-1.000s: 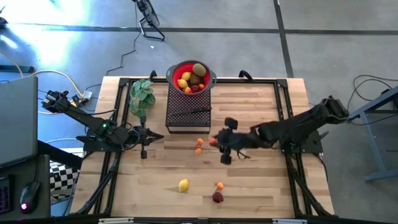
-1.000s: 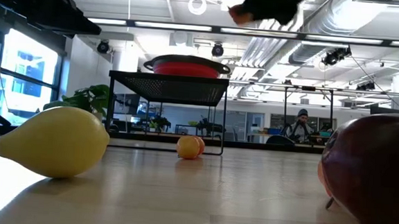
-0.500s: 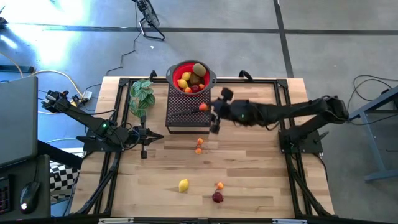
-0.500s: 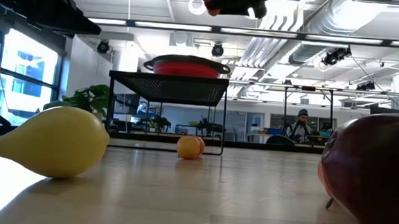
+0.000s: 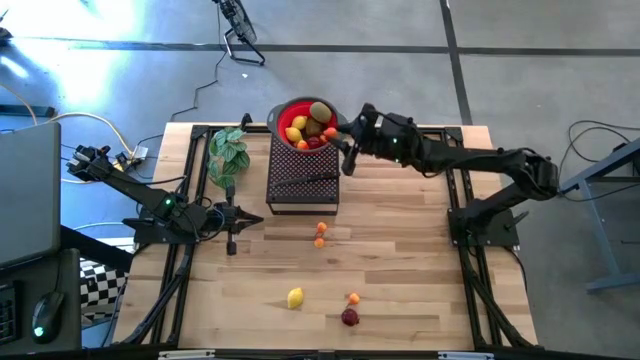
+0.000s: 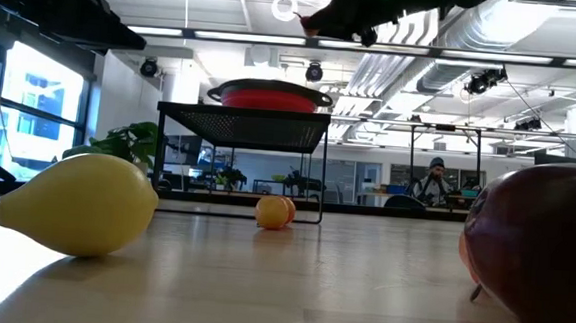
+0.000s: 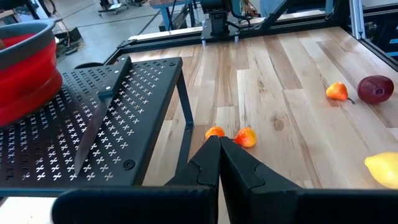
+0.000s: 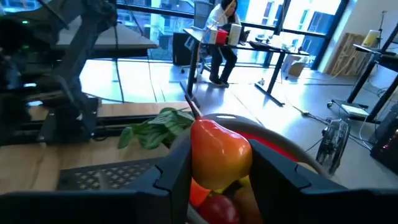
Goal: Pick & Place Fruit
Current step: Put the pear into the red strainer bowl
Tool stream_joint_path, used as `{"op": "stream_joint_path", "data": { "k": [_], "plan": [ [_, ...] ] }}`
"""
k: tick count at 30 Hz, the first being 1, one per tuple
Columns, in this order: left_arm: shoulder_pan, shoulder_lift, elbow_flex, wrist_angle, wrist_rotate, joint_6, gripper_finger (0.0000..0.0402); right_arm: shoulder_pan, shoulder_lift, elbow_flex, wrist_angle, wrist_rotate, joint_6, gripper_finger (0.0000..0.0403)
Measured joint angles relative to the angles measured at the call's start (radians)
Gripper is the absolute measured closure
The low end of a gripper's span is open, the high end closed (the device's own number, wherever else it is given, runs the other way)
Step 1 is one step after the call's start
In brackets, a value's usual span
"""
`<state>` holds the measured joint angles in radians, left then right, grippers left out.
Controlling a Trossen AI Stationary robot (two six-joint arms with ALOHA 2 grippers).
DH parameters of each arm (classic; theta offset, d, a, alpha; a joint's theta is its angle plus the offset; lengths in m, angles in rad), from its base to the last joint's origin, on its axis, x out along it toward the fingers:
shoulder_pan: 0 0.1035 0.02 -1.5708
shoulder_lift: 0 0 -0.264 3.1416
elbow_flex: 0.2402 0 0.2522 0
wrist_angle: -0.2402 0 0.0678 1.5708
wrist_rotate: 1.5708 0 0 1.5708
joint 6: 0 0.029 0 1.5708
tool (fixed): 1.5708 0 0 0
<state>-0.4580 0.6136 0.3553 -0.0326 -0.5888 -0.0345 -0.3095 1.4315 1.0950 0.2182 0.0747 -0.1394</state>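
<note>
A red bowl (image 5: 307,122) with several fruits in it stands on a black perforated rack (image 5: 303,178) at the table's far middle. My right gripper (image 5: 340,142) hovers at the bowl's right rim, shut on an orange-red pear-shaped fruit (image 8: 219,152). The low view shows this gripper high above the bowl (image 6: 327,14). On the table lie two small orange fruits (image 5: 320,233), a yellow lemon (image 5: 295,297), a tiny orange fruit (image 5: 353,297) and a dark red fruit (image 5: 350,317). My left gripper (image 5: 258,220) waits shut, left of the rack. My right gripper pinches the orange-red fruit by its two sides (image 8: 198,163), one dark finger (image 8: 173,171) on each side. The fingers reach nearly level from the table's right. The fruit is lifted clear, upright with its stem up, over the bowl's rim (image 8: 273,146).
A black-handled knife (image 5: 310,180) lies on the rack. A green leafy plant (image 5: 228,152) stands left of the bowl. Black frame rails (image 5: 458,170) run along the table's sides. Bare wood lies between the rack and the near fruits.
My right gripper has swung from the table's middle toward the far edge and upward, carrying the orange-red fruit to the bowl's right rim. It has tipped up to nearly level. The fruit has stayed in the hold.
</note>
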Motion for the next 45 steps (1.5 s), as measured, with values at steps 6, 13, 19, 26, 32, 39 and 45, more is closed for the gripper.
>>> {"op": "stream_joint_path", "data": {
  "k": [6,13,19,26,32,39,45],
  "plan": [
    [0.0,0.0,0.0,0.004,-0.009,0.002,0.0398,-0.069,0.055,0.0,0.091,-0.068,-0.003,0.0268],
    [0.0,0.0,0.0,0.006,-0.009,0.003,0.0398,-0.106,0.164,0.0,0.229,-0.055,-0.043,0.0268],
    [0.0,0.0,0.0,0.006,-0.009,0.003,0.0398,-0.143,0.198,0.002,0.214,-0.044,-0.045,0.0268],
    [0.0,0.0,0.0,0.006,-0.031,0.003,0.0398,-0.167,0.199,0.002,0.174,-0.047,-0.047,0.0268],
    [0.0,0.0,0.0,0.006,-0.032,0.003,0.0398,-0.164,0.199,0.003,0.173,-0.061,-0.049,0.0268],
    [0.0,0.0,0.0,0.006,-0.032,0.003,0.0398,-0.164,0.199,0.003,0.173,-0.059,-0.049,0.0268],
    [0.0,0.0,0.0,0.006,-0.032,0.003,0.0398,-0.164,0.199,0.003,0.165,-0.059,-0.05,0.0268]
  ]
}}
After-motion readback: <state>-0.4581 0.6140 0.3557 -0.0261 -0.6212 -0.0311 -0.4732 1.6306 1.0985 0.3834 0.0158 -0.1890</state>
